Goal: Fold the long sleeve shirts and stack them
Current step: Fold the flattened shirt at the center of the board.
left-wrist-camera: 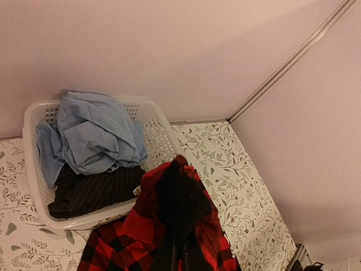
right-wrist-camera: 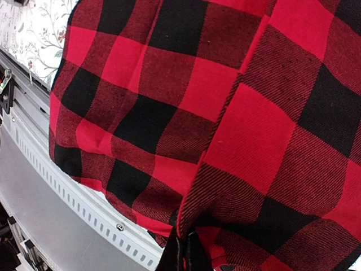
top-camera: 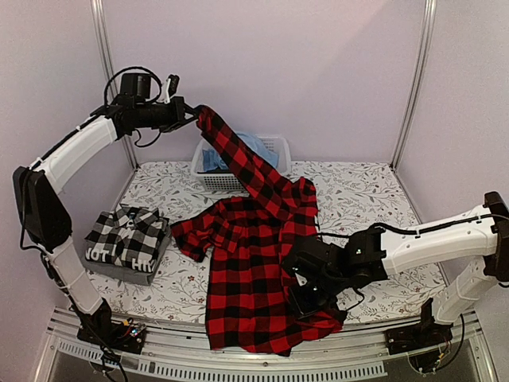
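Note:
The red-and-black flannel shirt [top-camera: 254, 263] lies spread over the table middle, its hem over the near edge. My left gripper [top-camera: 189, 114] is raised high at the back left and is shut on the end of one sleeve, which hangs stretched down to the shirt body. In the left wrist view the sleeve cloth [left-wrist-camera: 180, 214] wraps the jaws. My right gripper [top-camera: 306, 296] is low at the shirt's near right part, shut on a pinched fold of flannel [right-wrist-camera: 225, 147]. The black-and-white check shirt [top-camera: 127, 235] lies folded on the plain grey shirt [top-camera: 131, 267] at the left.
A white laundry basket [top-camera: 274, 147] stands at the back wall behind the sleeve, holding blue cloth [left-wrist-camera: 96, 130] and dark striped cloth [left-wrist-camera: 90, 192]. The floral table cover [top-camera: 366, 195] shows at the right. A metal rail [right-wrist-camera: 73, 197] runs along the near table edge.

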You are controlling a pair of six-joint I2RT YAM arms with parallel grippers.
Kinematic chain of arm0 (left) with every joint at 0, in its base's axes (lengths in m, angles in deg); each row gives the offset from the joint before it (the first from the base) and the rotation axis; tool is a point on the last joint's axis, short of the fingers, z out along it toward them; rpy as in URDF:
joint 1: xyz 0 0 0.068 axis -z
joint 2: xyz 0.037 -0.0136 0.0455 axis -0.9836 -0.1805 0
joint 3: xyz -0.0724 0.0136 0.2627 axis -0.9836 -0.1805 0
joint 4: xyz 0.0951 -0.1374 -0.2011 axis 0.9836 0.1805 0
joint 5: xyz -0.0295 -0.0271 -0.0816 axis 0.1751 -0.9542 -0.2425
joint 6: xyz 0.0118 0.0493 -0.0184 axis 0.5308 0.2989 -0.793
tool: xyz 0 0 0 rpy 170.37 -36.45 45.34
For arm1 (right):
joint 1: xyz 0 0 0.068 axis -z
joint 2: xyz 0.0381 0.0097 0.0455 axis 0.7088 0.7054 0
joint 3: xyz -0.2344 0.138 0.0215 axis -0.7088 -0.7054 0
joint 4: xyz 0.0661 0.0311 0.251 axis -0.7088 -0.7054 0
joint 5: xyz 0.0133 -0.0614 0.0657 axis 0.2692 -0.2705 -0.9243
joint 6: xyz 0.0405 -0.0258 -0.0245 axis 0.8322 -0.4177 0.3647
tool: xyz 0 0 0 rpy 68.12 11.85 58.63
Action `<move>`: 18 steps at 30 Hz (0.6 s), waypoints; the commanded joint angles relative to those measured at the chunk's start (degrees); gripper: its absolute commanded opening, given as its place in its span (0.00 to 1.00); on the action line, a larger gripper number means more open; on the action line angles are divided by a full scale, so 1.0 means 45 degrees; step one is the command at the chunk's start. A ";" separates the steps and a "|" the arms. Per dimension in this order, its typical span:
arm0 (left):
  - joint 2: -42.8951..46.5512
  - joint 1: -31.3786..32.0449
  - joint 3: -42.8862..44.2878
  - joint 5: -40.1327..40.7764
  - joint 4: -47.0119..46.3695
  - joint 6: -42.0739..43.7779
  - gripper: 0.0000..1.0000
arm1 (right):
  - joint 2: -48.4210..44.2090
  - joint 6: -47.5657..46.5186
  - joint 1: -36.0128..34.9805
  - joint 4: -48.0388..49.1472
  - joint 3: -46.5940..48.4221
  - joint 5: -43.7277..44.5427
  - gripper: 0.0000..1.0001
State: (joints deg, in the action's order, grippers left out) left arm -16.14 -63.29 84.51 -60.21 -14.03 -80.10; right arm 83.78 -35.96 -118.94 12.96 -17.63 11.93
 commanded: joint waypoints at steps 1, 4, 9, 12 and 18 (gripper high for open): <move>0.0056 -0.0112 -0.0754 -0.0117 -0.0271 0.0036 0.00 | -0.1026 0.1343 0.0195 0.0014 -0.1144 0.0518 0.00; 0.0200 -0.0049 -0.1434 -0.0231 -0.0651 -0.0038 0.00 | -0.2274 0.2405 0.0349 -0.0292 -0.1676 0.1997 0.00; 0.0365 0.0129 -0.1887 -0.0650 -0.1170 -0.0051 0.00 | -0.4816 0.2363 0.1036 -0.1238 -0.1431 0.4618 0.00; 0.0899 0.0191 -0.2184 -0.0742 -0.1867 -0.0197 0.00 | -0.5416 0.1828 0.1801 -0.1481 -0.1253 0.5371 0.00; 0.1328 0.0204 -0.2060 -0.0386 -0.1800 0.0010 0.00 | -0.4639 0.0911 0.1988 -0.1230 -0.0804 0.4187 0.00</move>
State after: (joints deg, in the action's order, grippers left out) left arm -12.95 -62.72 74.57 -61.76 -19.26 -80.77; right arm 59.52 -28.53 -109.87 7.91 -22.88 32.46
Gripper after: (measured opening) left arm 0.006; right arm 0.007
